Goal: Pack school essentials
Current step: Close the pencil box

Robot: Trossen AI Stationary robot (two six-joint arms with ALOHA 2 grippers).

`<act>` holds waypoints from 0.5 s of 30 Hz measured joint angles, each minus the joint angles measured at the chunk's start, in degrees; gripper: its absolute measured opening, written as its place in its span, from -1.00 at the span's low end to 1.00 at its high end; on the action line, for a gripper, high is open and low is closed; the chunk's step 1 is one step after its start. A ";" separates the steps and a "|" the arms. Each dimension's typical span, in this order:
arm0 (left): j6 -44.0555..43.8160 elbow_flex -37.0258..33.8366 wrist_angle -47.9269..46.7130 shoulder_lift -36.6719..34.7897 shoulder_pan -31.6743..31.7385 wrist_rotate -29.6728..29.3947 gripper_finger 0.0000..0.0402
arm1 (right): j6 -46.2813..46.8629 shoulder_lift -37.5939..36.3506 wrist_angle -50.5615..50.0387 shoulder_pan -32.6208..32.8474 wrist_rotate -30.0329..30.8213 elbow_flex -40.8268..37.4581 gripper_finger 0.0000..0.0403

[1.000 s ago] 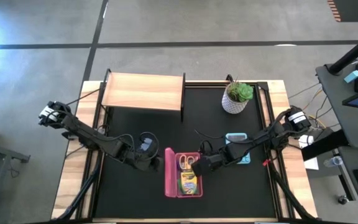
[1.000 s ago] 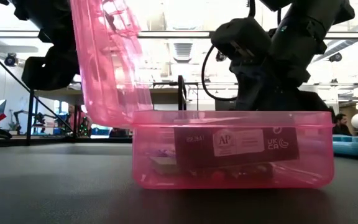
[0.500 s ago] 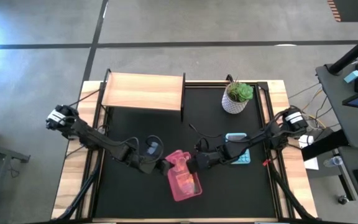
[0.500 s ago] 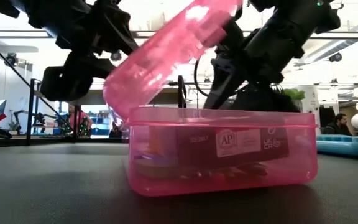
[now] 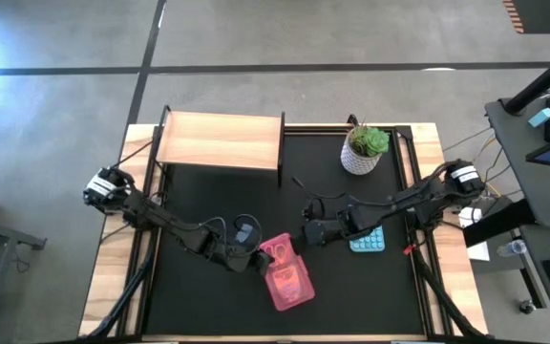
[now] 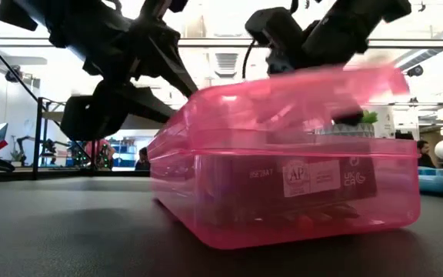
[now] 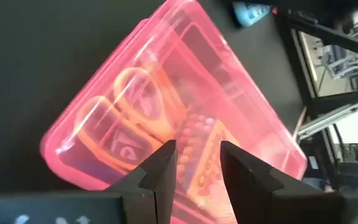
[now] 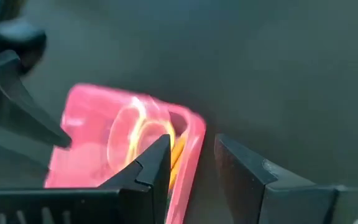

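- My left gripper hovers just beside the pink case, on its left edge; its fingers stand apart with nothing between them.
- My right gripper hangs just past the case's far right corner, fingers apart, empty.
- The case lies between both grippers, its lid down over the base.
- Through the lid I see the yellow-handled scissors and the crayon box inside.
- A teal tray sits beside my right gripper.
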 joint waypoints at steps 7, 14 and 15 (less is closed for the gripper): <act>-0.04 -0.24 -0.40 0.05 0.57 0.20 -0.45 | -1.14 -4.51 2.24 0.19 1.75 0.13 -0.42; 0.08 -0.26 -0.81 0.05 1.64 0.41 -0.45 | -0.45 -1.92 8.97 2.78 0.27 0.13 -0.42; 0.07 -0.26 -0.81 0.05 1.75 0.52 -0.45 | -0.04 -1.39 8.99 2.90 -0.02 0.13 -0.42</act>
